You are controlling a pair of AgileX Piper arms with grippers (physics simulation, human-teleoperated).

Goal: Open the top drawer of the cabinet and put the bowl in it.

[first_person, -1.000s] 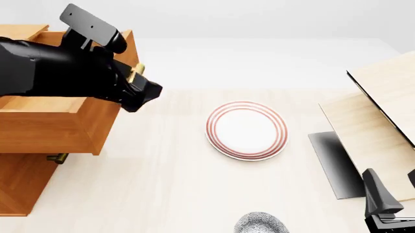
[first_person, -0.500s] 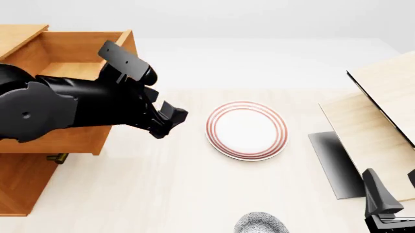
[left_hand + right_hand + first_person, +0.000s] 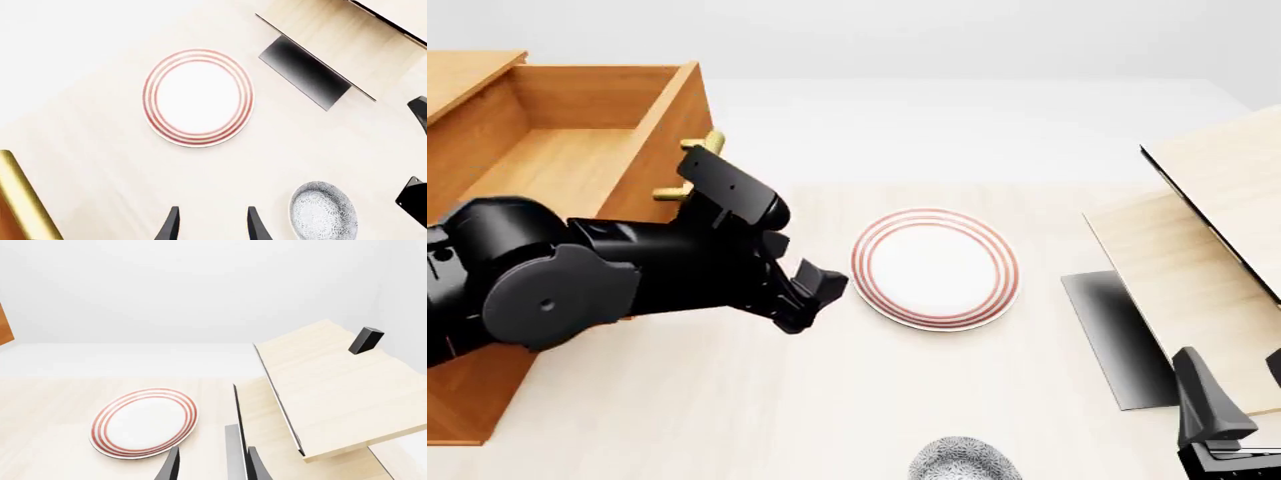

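Orange-brown wood of the top drawer (image 3: 574, 130) is now partly exposed: the left gripper (image 3: 814, 297) has been drawn off its brass bar handle (image 3: 690, 168) toward the red-ringed white plate (image 3: 934, 267), fingers narrowly parted, nothing held. The drawer stands pulled out of the cabinet (image 3: 474, 385), nothing seen in it. The speckled grey-black bowl (image 3: 964, 461) waits at the table's near edge. The right gripper (image 3: 211, 466) is seen narrowly parted, idle.

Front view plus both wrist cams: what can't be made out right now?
- Bowl: cut by the front view's bottom edge; the left wrist view shows it almost whole, its lower rim cut there too.
- Lower drawers: hidden in the front view by the left arm and the open top drawer.
- Right tool: only its fingertips show in its wrist view, with a gap between them; mostly out of frame in front.
- Left tool: tips only, apart.
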